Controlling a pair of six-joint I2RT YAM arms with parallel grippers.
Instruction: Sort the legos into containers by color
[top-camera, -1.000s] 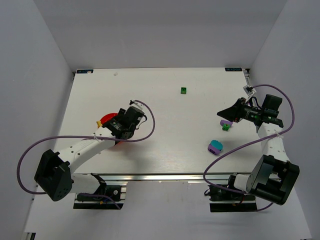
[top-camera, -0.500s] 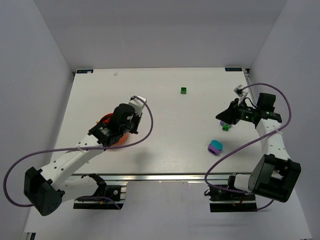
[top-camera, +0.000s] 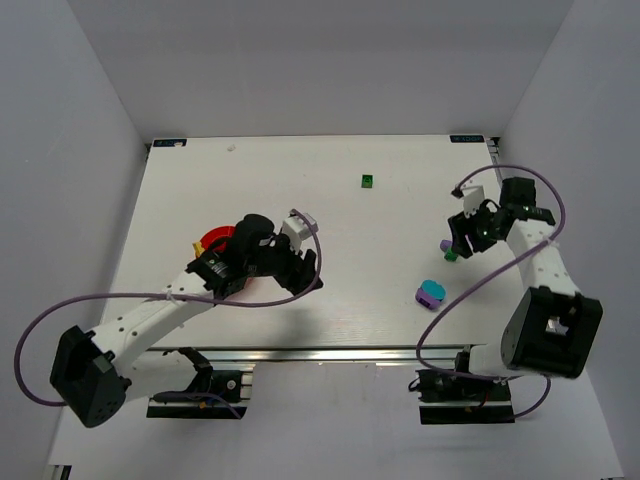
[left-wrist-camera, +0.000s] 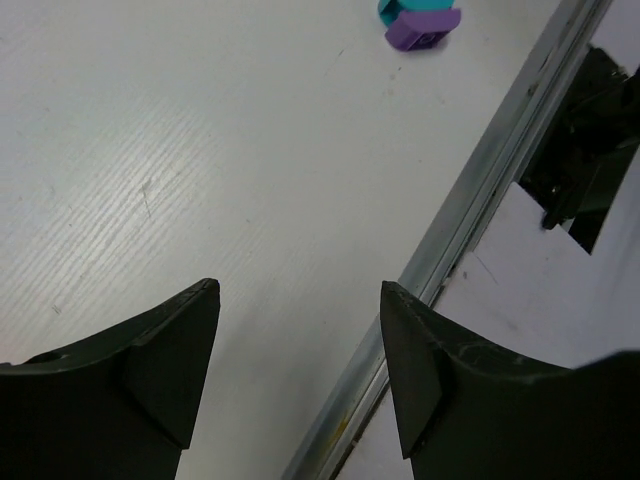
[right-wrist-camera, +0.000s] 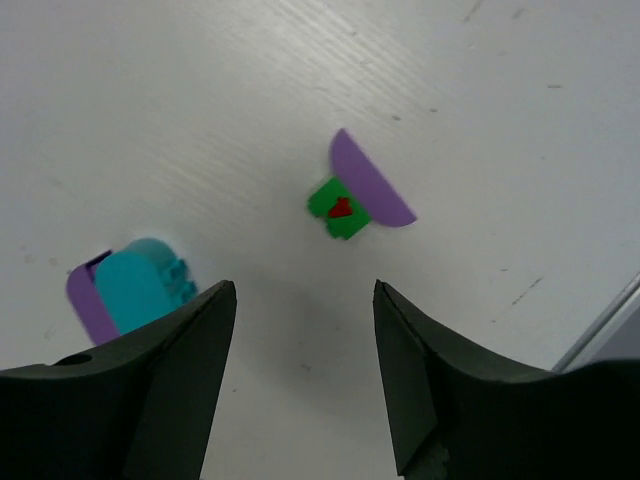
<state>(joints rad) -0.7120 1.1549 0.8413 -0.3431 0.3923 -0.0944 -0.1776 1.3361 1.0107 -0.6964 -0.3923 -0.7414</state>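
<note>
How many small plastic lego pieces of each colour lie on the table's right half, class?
Green plastic lego pieces: 2, one bearing a red heart
Purple plastic lego pieces: 2
Teal plastic lego piece: 1
Total: 5

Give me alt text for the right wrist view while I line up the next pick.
The right tool hangs open and empty over the white table. Just ahead of its gap, a green brick with a red mark on top lies against a purple half-round piece. A teal-and-purple piece lies at the left.
</note>
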